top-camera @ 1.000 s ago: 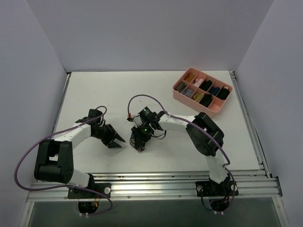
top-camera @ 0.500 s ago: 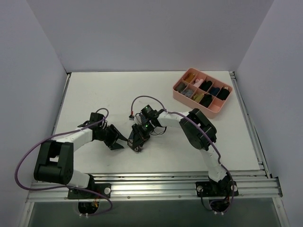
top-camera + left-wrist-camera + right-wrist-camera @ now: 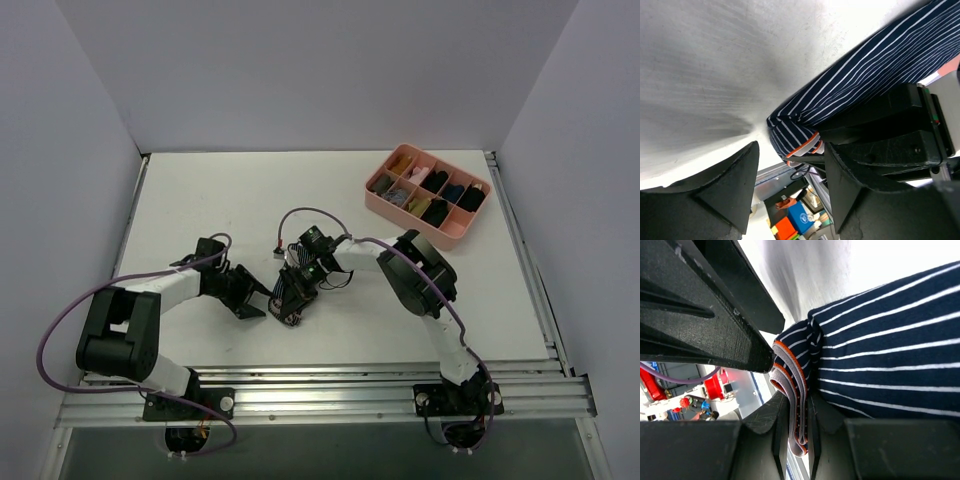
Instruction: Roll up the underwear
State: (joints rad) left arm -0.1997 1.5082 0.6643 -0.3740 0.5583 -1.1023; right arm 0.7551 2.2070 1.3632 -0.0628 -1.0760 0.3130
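Observation:
The underwear (image 3: 880, 355) is a dark navy folded strip with thin white stripes and an orange-edged waistband, lying on the white table. My right gripper (image 3: 799, 425) is shut on the folded waistband at the strip's end. My left gripper (image 3: 790, 185) stands open just left of it, with the underwear's (image 3: 865, 75) striped end lying just past its fingertips and touching neither finger. From above, the left gripper (image 3: 258, 298) and right gripper (image 3: 292, 300) nearly meet over the underwear (image 3: 283, 290) at the table's near middle.
A pink divided tray (image 3: 410, 222) holding several small rolled bundles stands at the back right. White walls close in the table on three sides. A metal rail (image 3: 330, 385) runs along the near edge.
My left gripper has slid right, up to the underwear, and its jaws have opened wider. My right gripper, still holding the cloth, has shifted slightly left and nearer.

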